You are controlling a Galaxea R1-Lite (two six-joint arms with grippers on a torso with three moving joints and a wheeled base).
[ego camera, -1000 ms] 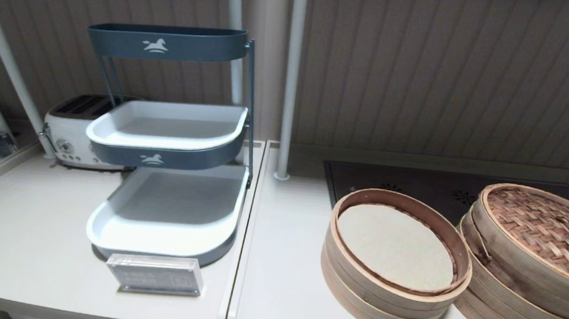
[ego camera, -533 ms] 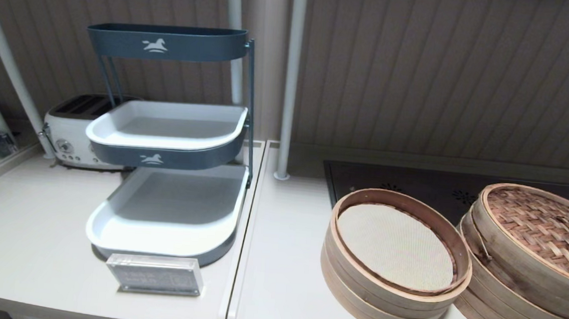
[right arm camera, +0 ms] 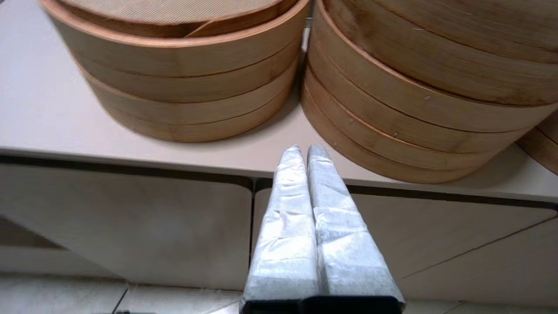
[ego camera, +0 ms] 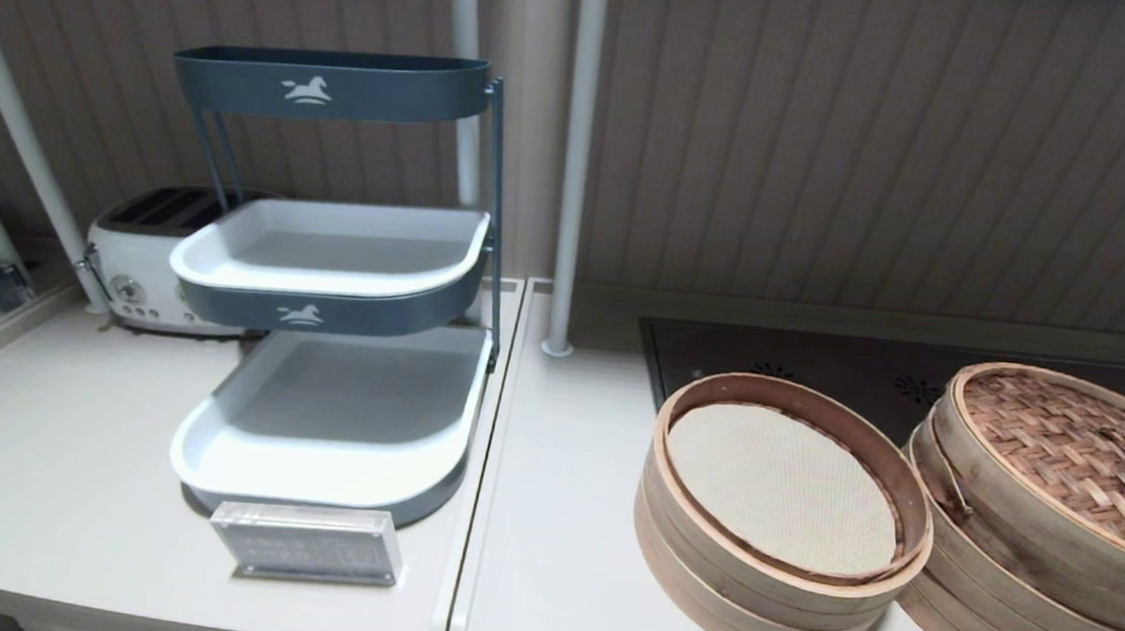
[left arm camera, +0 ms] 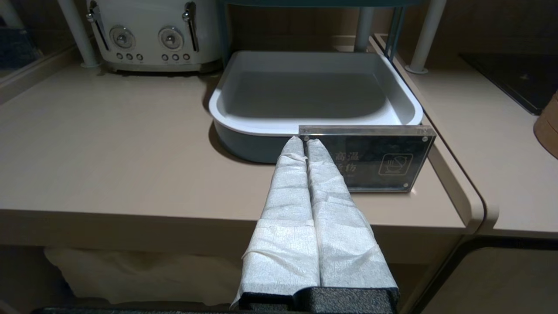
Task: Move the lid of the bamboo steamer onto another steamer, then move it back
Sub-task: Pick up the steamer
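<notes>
The bamboo steamer lid [ego camera: 1077, 455], with its woven top and pale hoop rim, lies slightly tilted on top of another steamer [ego camera: 1008, 604], the stack at the counter's right. No darker lid shows beneath it. Neither gripper appears in the head view. My right gripper [right arm camera: 305, 150] is shut and empty, at the counter's front edge just below the gap between the two stacks, with another steamer [right arm camera: 414, 109] close beside it. My left gripper [left arm camera: 305, 141] is shut and empty, off the counter's front edge far to the left.
An open steamer with a cream liner [ego camera: 783, 489] stands just left of the lidded stack. A three-tier tray rack [ego camera: 330, 378], an acrylic sign [left arm camera: 383, 159] and a toaster [ego camera: 145, 267] occupy the left counter. A dark cooktop [ego camera: 866, 366] lies behind the steamers. Another bamboo edge [right arm camera: 545, 144] shows far right.
</notes>
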